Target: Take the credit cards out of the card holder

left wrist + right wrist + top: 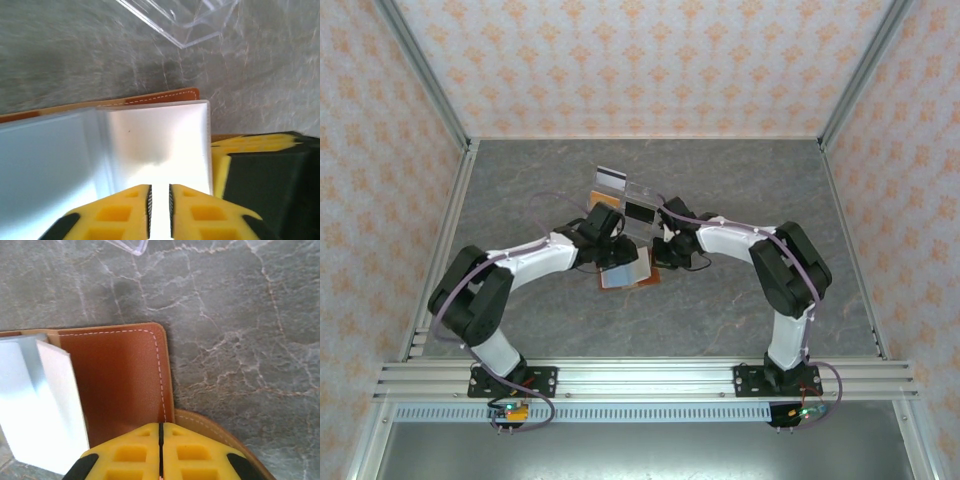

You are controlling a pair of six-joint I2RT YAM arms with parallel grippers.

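Opened the empty left fingers above the pale grey-blue inner flap of the card holder, pads a sliver apart with the flap showing between them. Showed the holder's brown stitched edge just beyond that flap, and a corner of a clear tray farther beyond the fingertips, apart from the holder. From above, lay open on the grey table between the two sets of fingers, the tray just beyond both. Saw three credit cards at the tray: orange, grey and dark; could not tell which compartments. Clamped the holder's brown leather cover in the right fingers, shut to a hairline seam. Left the pale flap standing to the left of these fingers, a tan leather edge and then bare table to their right.
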